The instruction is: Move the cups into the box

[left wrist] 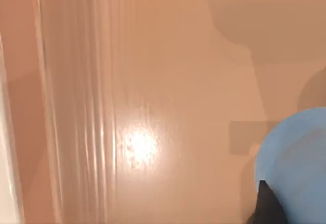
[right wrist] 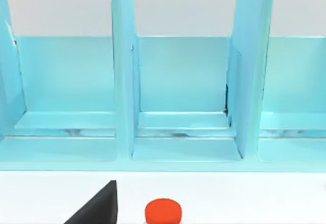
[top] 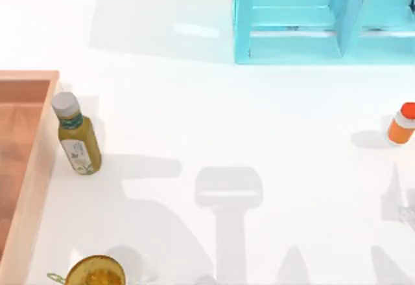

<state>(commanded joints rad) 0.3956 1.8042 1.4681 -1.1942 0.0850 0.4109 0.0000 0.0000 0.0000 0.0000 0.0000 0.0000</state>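
- Broadly, the table (top: 214, 129) is a wide white surface with much bare room across its middle; only shadows of the arms fall there, so travel between the two sides looks unobstructed.
- The box (top: 26, 168) sits at the table's left edge, cut off by the top view; its thick near wall is the raised edge anything must clear on the way in. The left wrist view looks down on its tan wooden floor (left wrist: 153, 107), with open floor beside the cup.
- The cyan shelf frame (top: 311, 19) stands at the far side toward the right, well apart from the box; the right wrist view faces its compartments (right wrist: 183, 81).
- The blue cup (left wrist: 298, 163) appears over the box floor, so I judge that cup to be delivered or nearly so; whether it rests on the floor or hangs above it I cannot tell.
- The left gripper shows as one dark fingertip (left wrist: 267, 206) against the cup's rim; clasped or let go, I cannot tell.
- The maroon cup's place is unknown, so at least its status stays unconfirmed.
- The yellow-green bottle (top: 78, 139) stands just beside the box wall, a thing to avoid knocking; an amber glass vessel (top: 96, 273) sits at the near edge.
- The small orange bottle (top: 402, 124) stands at the right; the right arm, parked by it, shows one dark finger (right wrist: 99, 206), state unclear.
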